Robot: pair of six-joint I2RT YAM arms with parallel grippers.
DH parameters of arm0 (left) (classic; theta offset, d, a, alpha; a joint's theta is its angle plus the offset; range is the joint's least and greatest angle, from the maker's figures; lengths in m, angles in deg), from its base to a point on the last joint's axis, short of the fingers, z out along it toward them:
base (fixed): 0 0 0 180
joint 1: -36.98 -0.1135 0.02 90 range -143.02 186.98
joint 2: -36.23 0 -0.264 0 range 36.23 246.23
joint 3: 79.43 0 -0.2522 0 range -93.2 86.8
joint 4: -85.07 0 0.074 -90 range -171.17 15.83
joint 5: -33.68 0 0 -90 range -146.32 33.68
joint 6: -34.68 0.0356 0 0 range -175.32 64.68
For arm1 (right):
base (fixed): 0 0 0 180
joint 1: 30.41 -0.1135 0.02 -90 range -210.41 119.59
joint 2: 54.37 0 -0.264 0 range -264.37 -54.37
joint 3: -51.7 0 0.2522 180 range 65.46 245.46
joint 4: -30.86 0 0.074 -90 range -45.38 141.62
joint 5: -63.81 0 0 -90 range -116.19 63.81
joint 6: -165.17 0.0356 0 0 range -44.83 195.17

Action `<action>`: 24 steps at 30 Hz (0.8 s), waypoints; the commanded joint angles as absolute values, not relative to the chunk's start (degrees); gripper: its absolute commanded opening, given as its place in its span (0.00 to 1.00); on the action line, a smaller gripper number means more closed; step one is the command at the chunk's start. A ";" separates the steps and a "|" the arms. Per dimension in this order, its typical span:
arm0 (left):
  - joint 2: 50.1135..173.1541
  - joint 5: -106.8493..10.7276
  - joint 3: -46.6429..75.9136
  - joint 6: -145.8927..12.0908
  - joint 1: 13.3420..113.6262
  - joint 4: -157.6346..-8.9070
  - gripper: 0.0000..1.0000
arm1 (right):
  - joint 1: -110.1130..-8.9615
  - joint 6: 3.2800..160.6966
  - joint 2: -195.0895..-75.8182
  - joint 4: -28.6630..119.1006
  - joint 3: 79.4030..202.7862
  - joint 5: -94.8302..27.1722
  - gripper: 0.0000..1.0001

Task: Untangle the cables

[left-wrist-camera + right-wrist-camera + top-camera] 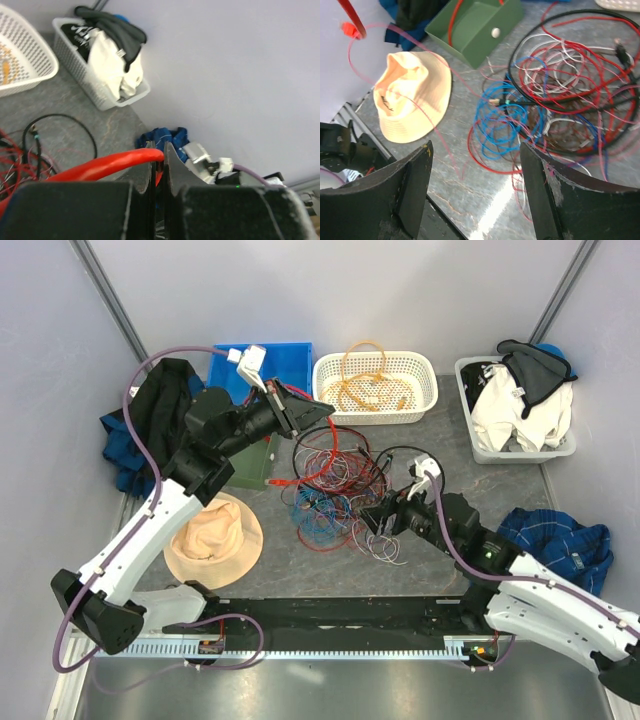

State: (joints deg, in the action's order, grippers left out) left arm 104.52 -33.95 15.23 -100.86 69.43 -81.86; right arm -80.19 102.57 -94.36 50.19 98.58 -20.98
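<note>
A tangle of red, blue, black and white cables lies at the table's middle; it also fills the right wrist view. My left gripper is raised above the tangle's far left side and is shut on a red cable whose plug end dangles in the air. My right gripper is open and empty, well above the tangle's right near edge, its fingers spread over bare table and thin red loops. Orange-yellow cables lie in the white basket.
A tan hat lies left of the tangle. A green box and a blue bin stand behind it. Dark clothes lie far left. A grey basket of clothes stands back right, blue cloth at right.
</note>
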 commanded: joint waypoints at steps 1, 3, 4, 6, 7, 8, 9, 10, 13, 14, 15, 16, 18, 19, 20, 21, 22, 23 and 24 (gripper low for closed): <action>104.25 -28.28 9.47 -103.05 69.33 -85.48 0.02 | -80.59 101.36 -96.99 37.00 97.72 -25.22 0.77; 104.17 -28.02 8.41 -102.78 69.33 -84.86 0.02 | -80.59 101.10 -99.54 34.27 97.45 -26.01 0.77; 104.08 -27.93 7.97 -102.70 69.33 -84.60 0.02 | -80.60 101.10 -100.68 31.64 97.37 -26.10 0.77; 104.08 -27.93 7.18 -102.43 69.42 -84.07 0.02 | -80.95 101.01 -104.63 29.43 98.15 -27.75 0.77; 104.08 -27.93 7.00 -102.34 69.33 -83.81 0.02 | -81.12 101.19 -105.86 27.07 98.50 -28.29 0.77; 104.08 -28.02 6.56 -102.08 69.33 -83.54 0.02 | -81.99 101.36 -107.88 25.74 98.86 -28.65 0.77; 104.17 -27.93 6.30 -101.91 69.42 -82.84 0.02 | -82.52 101.28 -108.59 24.33 98.95 -28.91 0.77; 104.25 -28.02 5.95 -101.73 69.33 -82.58 0.02 | -83.31 100.41 -109.47 22.06 99.03 -28.22 0.77; 104.08 -27.58 5.51 -101.90 69.33 -82.49 0.02 | -85.60 97.95 -113.34 20.72 100.70 -23.58 0.79; 104.17 -27.41 5.42 -101.99 69.33 -82.49 0.02 | -86.21 96.55 -115.61 20.37 101.66 -22.51 0.79; 104.08 -27.41 5.42 -102.17 69.33 -82.49 0.02 | -86.39 95.75 -116.85 19.76 102.02 -21.54 0.79; 104.08 -27.15 5.42 -102.17 69.33 -82.49 0.02 | -86.48 95.13 -119.13 18.45 102.37 -19.18 0.79; 103.90 -26.88 5.51 -102.25 69.33 -82.49 0.02 | -86.57 94.07 -121.68 17.03 103.43 -16.45 0.80; 103.82 -26.79 5.68 -102.25 69.33 -82.49 0.02 | -86.57 93.72 -124.22 15.72 103.86 -13.47 0.80; 103.82 -26.96 5.77 -102.08 69.33 -82.40 0.02 | -86.57 92.94 -125.64 15.27 104.91 -11.44 0.80; 103.55 -26.88 5.86 -102.17 69.33 -82.40 0.02 | -86.57 92.58 -127.13 15.70 105.88 -9.33 0.80; 103.38 -26.97 5.94 -102.08 69.33 -82.14 0.02 | -86.57 92.14 -129.67 15.97 106.93 -7.31 0.79; 103.29 -27.05 5.95 -101.82 69.33 -81.96 0.02 | -86.57 90.66 -130.74 15.88 108.77 -5.38 0.76; 103.11 -27.05 5.86 -101.55 69.33 -81.70 0.02 | -86.57 90.47 -131.62 16.23 109.57 -4.84 0.71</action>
